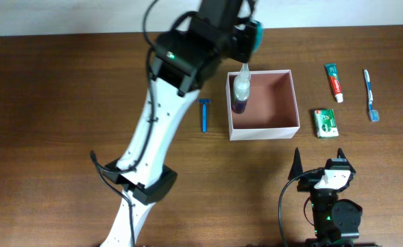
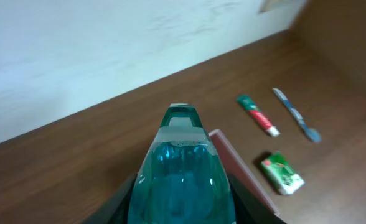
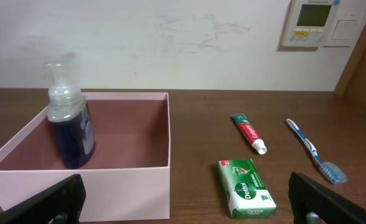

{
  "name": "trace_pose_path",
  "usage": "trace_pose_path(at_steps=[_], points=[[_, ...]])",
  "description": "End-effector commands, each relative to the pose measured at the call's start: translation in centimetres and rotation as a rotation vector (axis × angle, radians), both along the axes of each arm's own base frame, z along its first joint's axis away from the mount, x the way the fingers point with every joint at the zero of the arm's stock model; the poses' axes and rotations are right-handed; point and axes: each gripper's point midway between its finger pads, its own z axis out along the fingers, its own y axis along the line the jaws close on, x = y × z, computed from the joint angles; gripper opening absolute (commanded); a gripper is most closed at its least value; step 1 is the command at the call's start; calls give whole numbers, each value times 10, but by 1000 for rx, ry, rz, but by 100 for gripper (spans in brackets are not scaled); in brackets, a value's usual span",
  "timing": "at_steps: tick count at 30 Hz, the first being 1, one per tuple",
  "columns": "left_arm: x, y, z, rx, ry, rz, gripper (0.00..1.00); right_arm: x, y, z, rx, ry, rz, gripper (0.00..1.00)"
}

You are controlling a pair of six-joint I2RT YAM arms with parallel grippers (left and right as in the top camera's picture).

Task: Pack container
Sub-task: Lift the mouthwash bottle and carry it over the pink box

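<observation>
Left claw point(image 2: 182, 202) clamps a teal bottle point(image 2: 182, 163) near the container point(image 1: 264, 130), which holds one upright pump bottle point(image 1: 240, 89). Right claw point(image 1: 319, 161): fully open, empty.

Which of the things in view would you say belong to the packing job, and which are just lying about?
Belonging to the job:
- box
- pump bottle, already standing inside it
- razor, toothpaste, toothbrush and soap packet, probably still to go in

Not part of it:
- wall control panel
</observation>
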Motion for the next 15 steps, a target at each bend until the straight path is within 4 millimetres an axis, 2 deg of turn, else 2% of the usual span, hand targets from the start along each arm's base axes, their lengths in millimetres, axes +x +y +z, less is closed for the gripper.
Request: trace_pose_path(at_steps=[1,5,7,9,15], points=[[-15,-23,15,-44,-36,-45,30,0,-1,-2,-1,3,-11,99],[-20,-43,6,-36,-35,-72,30,0,-1,-2,-1,4,-11,99],[-18,-50,-5,-20,-21,-74,31,0,-1,-2,-1,4,-12,99],[-11,-58,-26,0,15,-70,30,0,-1,-2,-1,3,-12,99],[6,-75,-74,-30,126,-3,31,0,-1,-2,-1,4,-12,99]])
